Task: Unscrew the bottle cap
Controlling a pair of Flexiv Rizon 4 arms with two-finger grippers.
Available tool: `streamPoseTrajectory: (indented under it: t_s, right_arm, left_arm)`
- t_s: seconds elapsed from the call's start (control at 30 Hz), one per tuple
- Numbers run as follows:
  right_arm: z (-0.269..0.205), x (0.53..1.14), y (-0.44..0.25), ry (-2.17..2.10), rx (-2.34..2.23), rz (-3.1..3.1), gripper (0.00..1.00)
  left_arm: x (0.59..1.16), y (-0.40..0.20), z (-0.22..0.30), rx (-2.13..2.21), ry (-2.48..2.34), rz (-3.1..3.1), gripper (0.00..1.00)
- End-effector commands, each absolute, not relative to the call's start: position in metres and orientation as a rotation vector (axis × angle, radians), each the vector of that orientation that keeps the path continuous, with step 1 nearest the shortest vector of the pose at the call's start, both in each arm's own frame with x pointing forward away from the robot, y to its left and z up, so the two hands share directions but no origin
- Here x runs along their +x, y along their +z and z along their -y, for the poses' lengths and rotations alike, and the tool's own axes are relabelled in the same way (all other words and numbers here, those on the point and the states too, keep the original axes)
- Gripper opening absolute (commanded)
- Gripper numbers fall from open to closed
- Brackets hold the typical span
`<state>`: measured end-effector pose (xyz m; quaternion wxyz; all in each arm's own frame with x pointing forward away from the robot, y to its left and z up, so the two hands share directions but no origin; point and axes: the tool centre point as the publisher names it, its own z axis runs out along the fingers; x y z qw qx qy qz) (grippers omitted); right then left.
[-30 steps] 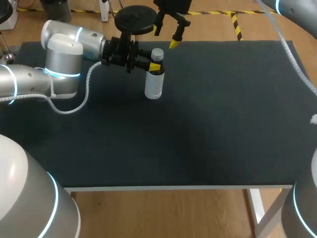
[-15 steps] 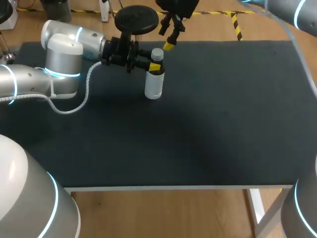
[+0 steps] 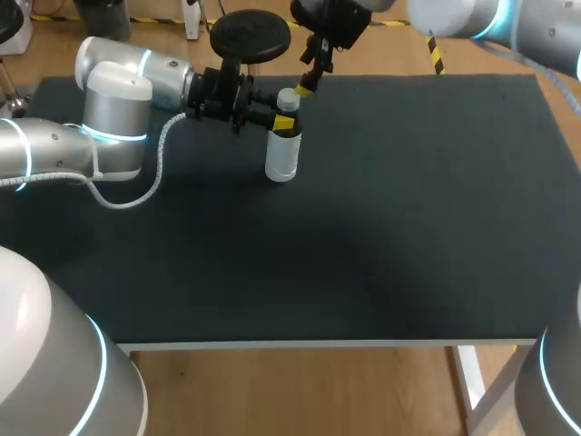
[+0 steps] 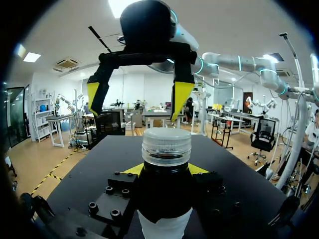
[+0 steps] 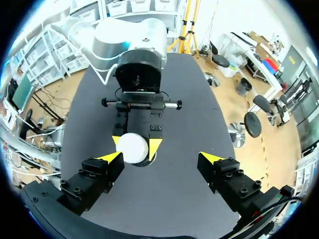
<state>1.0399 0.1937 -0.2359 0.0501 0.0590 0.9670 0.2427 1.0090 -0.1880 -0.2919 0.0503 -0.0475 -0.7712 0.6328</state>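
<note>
The bottle (image 3: 282,159) stands upright on the desk (image 3: 408,227), near the middle from left to right. The left pincer (image 3: 278,119) is clamped on it from 2 sides just under the cap (image 4: 166,146). The right pincer (image 5: 162,158) hangs above with its 2 fingers spread wide, gripping nothing.

The main risk is misalignment. In the right wrist view the cap sits close to 1 finger, not midway between the 2. A straight descent from here would likely land that finger on top of the cap, or close the grip off-centre, and push the bottle sideways in the left pincer's hold.

A second risk is crowding. The left pincer's yellow tips sit directly below the cap, so a descent too deep could strike them. If the hold on the neck is weak, turning the cap may spin the whole bottle instead.

The bottle is well in from the desk's far edge, so some surface lies behind it. The left arm fills the side it comes from. The wider stretch of desk toward the right and the near edge is the better side for the right arm to adjust.
</note>
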Motion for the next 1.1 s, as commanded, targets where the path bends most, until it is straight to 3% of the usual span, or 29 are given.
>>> streamPoseTrajectory:
  t_s: [0.03,1.1]
  right_arm:
    - [-0.190,1.027,-0.233,0.706,0.202,-2.824,1.00]
    - [-0.219,1.004,-0.248,0.780,0.026,-3.012,1.00]
  left_arm:
    - [1.010,-0.292,0.188,-0.148,1.925,2.345,0.00]
    - [1.010,-0.292,0.188,-0.148,1.925,2.345,0.00]
